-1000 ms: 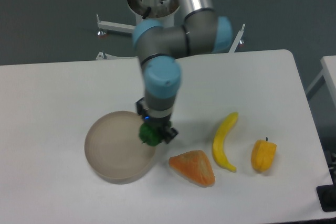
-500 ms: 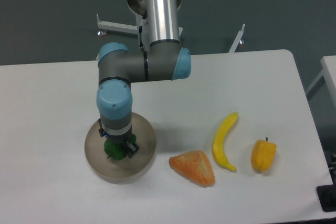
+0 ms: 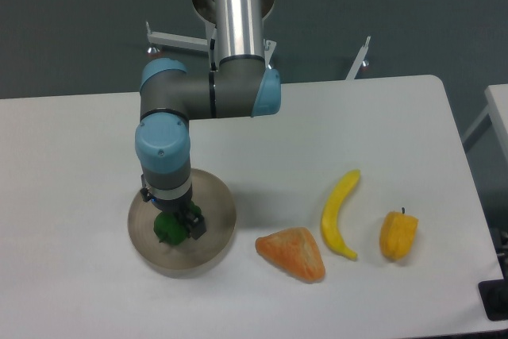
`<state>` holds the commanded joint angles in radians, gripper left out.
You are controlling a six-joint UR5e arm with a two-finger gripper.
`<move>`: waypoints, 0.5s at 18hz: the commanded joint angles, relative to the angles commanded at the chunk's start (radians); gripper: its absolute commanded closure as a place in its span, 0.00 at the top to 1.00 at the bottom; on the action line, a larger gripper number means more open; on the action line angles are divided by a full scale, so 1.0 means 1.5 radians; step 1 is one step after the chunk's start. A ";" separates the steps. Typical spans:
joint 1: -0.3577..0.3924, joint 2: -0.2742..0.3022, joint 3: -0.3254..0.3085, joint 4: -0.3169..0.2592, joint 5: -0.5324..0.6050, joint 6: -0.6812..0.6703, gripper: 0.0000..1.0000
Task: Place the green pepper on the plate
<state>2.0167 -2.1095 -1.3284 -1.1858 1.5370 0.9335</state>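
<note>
The green pepper (image 3: 167,230) is small, dark green and glossy, and sits between my gripper's fingers over the middle of the plate. The plate (image 3: 214,220) is a round grey-beige dish with a low rim at the front left of the table. My gripper (image 3: 172,226) points straight down into the plate and is opening to release the green pepper. The arm hides the back part of the plate, and I cannot tell whether the pepper touches the plate's floor.
An orange wedge-shaped piece (image 3: 292,253) lies just right of the plate. A yellow banana (image 3: 339,213) and a yellow-orange pepper (image 3: 398,234) lie further right. The table's right edge (image 3: 464,164) and front edge are close to them.
The gripper carried the green pepper left from the plate's right rim to over its middle, and has shifted slightly further left in the last half second.
</note>
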 joint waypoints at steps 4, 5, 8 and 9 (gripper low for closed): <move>0.095 0.033 0.010 -0.001 -0.002 0.120 1.00; 0.109 0.035 0.020 -0.005 -0.006 0.136 1.00; 0.156 0.032 0.033 -0.009 -0.001 0.207 1.00; 0.164 0.027 0.042 -0.010 0.000 0.226 1.00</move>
<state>2.2625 -2.0693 -1.2657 -1.2011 1.5370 1.2729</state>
